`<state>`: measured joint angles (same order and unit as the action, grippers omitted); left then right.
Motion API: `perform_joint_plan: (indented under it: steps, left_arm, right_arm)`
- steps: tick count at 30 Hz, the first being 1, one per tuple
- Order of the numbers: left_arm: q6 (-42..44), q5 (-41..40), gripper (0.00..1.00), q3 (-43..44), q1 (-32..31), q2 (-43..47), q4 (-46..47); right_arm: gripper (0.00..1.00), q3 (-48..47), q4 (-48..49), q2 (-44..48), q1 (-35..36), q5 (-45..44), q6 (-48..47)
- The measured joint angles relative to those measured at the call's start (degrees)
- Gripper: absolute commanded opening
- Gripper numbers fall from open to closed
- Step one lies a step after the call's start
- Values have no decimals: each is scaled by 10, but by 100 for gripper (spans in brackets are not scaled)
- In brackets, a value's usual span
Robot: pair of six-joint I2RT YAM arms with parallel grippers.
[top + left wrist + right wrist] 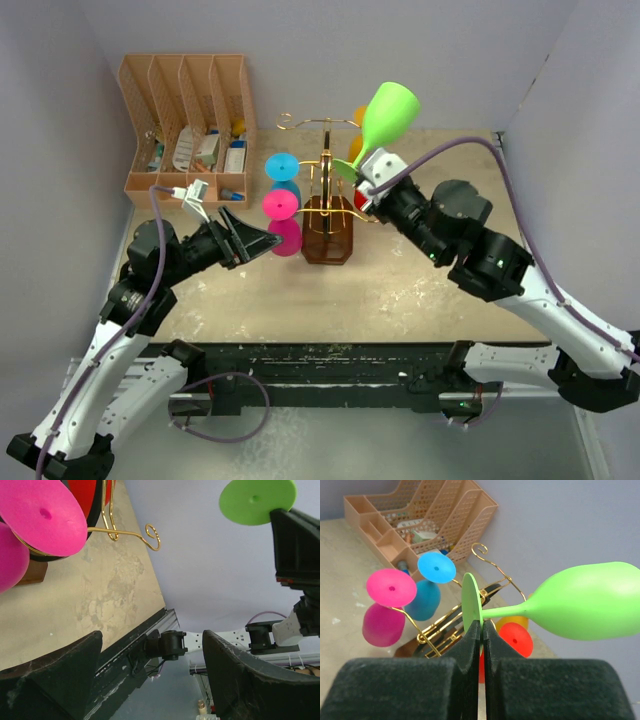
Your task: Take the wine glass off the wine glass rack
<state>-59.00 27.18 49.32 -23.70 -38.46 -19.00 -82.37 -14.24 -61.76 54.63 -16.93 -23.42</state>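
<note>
lime-green plastic wine glass (390, 110) hangs toward the desk's (420, 290) far edge, clear of the gold wire rack (327, 170) (hanging it there looks not yet done), its foot clenched in the right gripper (481, 630); left gripper (262, 240) gapes empty; only hanging it up seems left.

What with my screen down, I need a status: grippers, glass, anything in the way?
Right gripper shut on green glass by its foot, held up beside rack. Left gripper open, empty, near pink glass. No blocker seen.
</note>
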Motion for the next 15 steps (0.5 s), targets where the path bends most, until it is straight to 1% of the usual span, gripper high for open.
perform_joint_plan:
  steps: [6, 7, 9, 13, 15]
  left_arm:
    - [-2, -5, 83, 11, 0, -2, -2]
    - [-3, -6, 83, 14, 0, -4, -2]
    - [-4, -6, 82, 20, 0, -7, -3]
    - [-7, -6, 81, 28, 0, -17, -2]
    - [-11, -5, 80, 28, 0, -21, -2]
  right_arm:
    - [0, 78, 62, 11, 116, -129, -76]
    - [0, 97, 77, 16, 126, -153, -90]
    - [0, 122, 95, 22, 169, -184, -110]
    - [0, 189, 162, 37, 245, -264, -170]
    - [0, 218, 191, 40, 273, -293, -200]
